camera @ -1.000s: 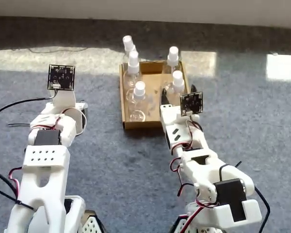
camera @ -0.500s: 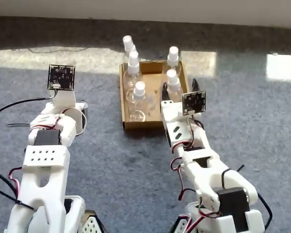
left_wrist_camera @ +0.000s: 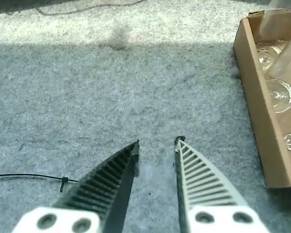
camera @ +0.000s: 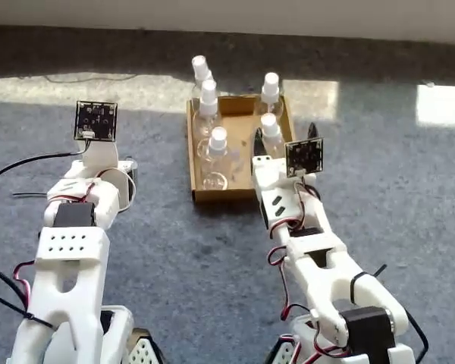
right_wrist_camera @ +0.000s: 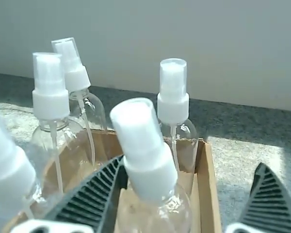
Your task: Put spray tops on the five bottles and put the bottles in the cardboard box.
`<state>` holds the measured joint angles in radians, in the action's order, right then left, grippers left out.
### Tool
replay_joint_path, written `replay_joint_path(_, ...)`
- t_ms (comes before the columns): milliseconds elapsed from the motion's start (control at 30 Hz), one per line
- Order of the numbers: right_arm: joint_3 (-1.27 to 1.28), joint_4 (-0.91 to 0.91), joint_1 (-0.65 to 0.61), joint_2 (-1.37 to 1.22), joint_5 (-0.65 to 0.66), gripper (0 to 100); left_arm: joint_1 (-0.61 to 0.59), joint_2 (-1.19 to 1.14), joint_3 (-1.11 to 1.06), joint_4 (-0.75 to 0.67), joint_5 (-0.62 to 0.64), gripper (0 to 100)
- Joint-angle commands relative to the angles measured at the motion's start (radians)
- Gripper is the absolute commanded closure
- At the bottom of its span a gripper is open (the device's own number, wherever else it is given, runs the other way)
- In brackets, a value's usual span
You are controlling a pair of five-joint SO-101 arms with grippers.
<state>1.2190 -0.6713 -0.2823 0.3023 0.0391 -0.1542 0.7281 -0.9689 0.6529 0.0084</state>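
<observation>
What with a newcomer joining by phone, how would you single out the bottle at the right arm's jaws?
Find the cardboard box on the grey carpet. Of two bottles along its right wall, take the nearer bottle. It alone sits between the right gripper's open jaws; the others stand clear of them.

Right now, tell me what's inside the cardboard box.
Clear spray-topped bottles stand upright in the cardboard box; one bottle is between the fingers of the open right gripper. That arm covers the box's near right corner.

grey carpet (camera: 174,258), sunlit patches (camera: 440,105), pale wall (right_wrist_camera: 184,29)
</observation>
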Motion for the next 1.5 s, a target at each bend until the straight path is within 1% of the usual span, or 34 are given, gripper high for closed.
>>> replay_joint_path(0, -0.073, 0.008, -0.005, 0.041, 0.003, 66.6, -0.010, 0.005, 0.008, -0.017, 0.008, 88)
replay_joint_path(133, -0.096, 0.012, -0.005, 0.041, 0.008, 66.5, -0.010, 0.005, 0.008, -0.017, 0.008, 88)
replay_joint_path(267, -0.111, 0.051, -0.005, 0.041, 0.008, 66.3, -0.010, 0.005, 0.008, -0.017, 0.008, 88)
replay_joint_path(567, -0.134, 0.058, -0.005, 0.042, 0.008, 66.3, -0.010, 0.005, 0.008, -0.017, 0.006, 88)
replay_joint_path(767, -0.134, 0.058, -0.005, 0.042, 0.008, 60.4, -0.010, 0.005, 0.008, -0.017, 0.006, 88)
replay_joint_path(1467, -0.205, 0.058, -0.004, 0.042, 0.009, 60.2, -0.010, 0.005, 0.008, -0.018, 0.006, 88)
